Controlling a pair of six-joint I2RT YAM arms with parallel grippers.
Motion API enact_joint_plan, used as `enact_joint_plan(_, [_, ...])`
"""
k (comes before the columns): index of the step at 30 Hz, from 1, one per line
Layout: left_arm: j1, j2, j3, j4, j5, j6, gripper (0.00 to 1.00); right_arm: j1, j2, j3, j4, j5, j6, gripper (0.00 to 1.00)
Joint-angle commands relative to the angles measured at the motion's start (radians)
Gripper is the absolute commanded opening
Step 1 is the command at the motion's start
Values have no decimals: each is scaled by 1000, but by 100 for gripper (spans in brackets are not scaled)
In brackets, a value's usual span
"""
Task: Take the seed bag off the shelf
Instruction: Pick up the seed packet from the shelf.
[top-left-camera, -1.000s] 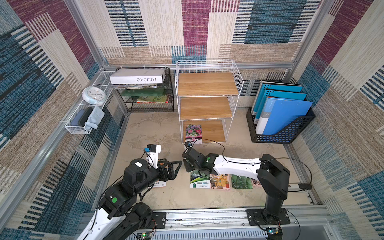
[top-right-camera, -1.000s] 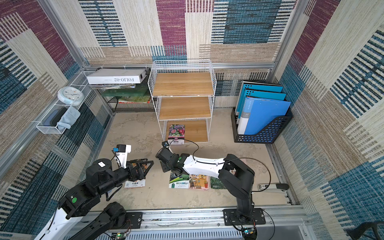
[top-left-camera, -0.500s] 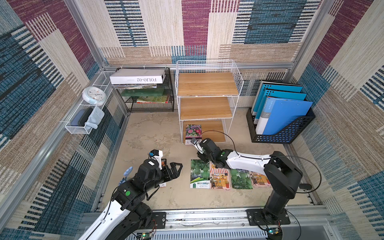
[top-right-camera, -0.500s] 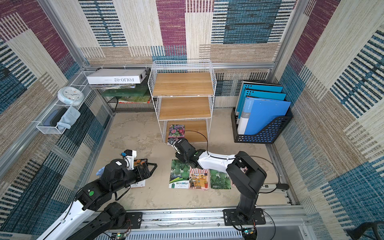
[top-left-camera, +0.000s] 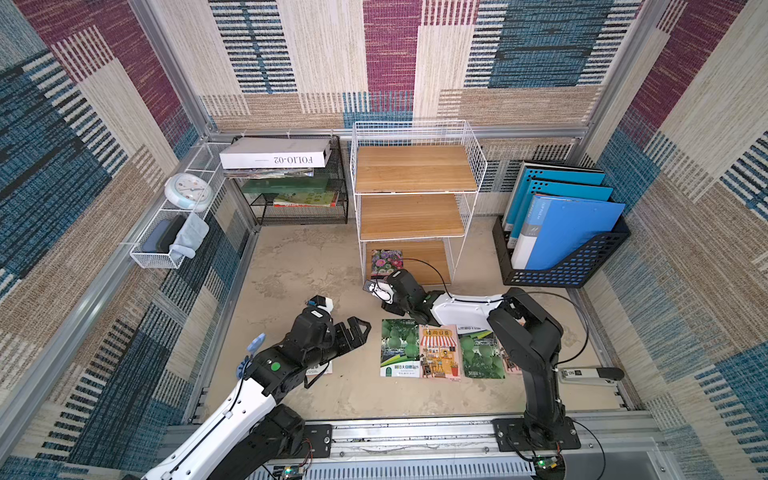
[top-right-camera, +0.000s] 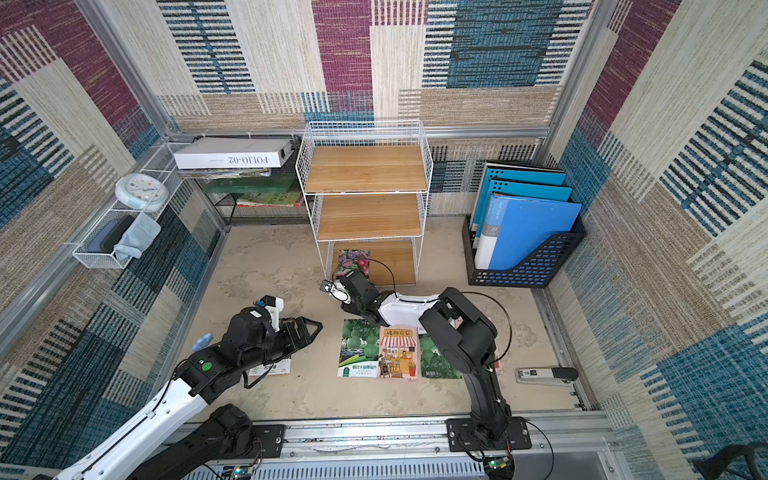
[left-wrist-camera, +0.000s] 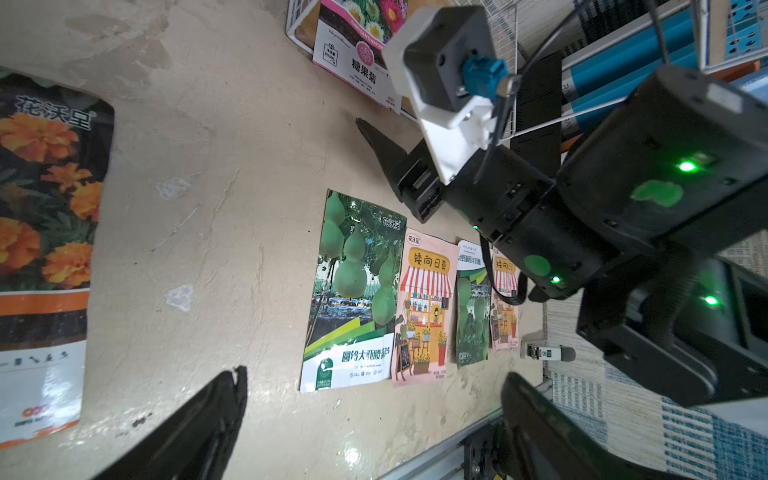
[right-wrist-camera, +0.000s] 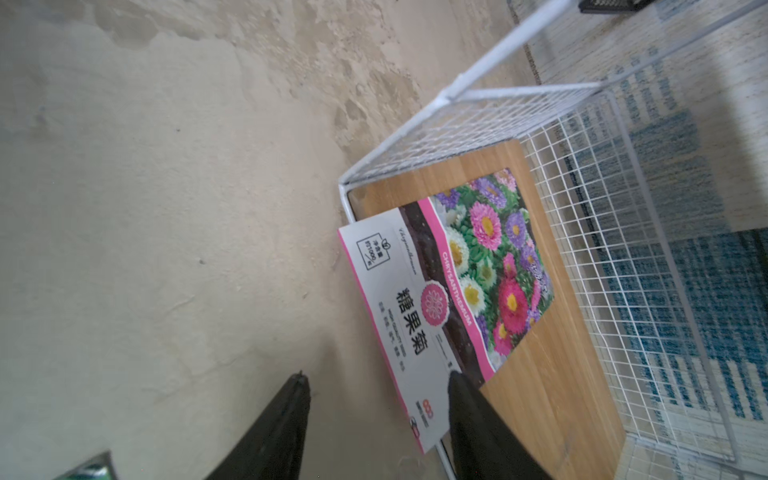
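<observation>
Two grippers are seen with jaws apart and nothing held between them. Well out to the side of the left gripper, one white wire basket is hung, with one clock rested on it, and one black mesh rack is set by the back wall. One marigold packet is laid on the floor beneath the left arm, behind that gripper's spread fingers.

Just ahead of the right gripper, the seed bag is laid flat on the lowest board of the shelf, its near end projecting past the front wire. One fingertip is seen at that end; contact cannot be told. The shelf's white corner post is stood beside the bag.

Behind the right gripper, four packets are lined up on the floor. Farther out, three blue folders are stood in one black holder, and one stapler is laid nearby.
</observation>
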Motion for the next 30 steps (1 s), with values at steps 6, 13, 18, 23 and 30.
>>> enact_joint_plan(6, [36, -19, -18, 43, 38, -1, 99, -11, 101, 90, -10, 47, -71, 59])
enact_joint_plan(13, [55, -20, -23, 49, 56, -1, 99, -17, 166, 144, -26, 79, -101, 58])
enact_joint_plan(18, [65, -26, -27, 45, 63, 0, 99, -18, 192, 153, -23, 87, -113, 56])
enact_joint_plan(23, [76, -37, -29, 41, 70, 1, 99, -22, 195, 138, -16, 80, -115, 52])
enact_joint_plan(30, [82, -44, -33, 42, 75, -2, 99, -23, 195, 117, -8, 68, -113, 30])
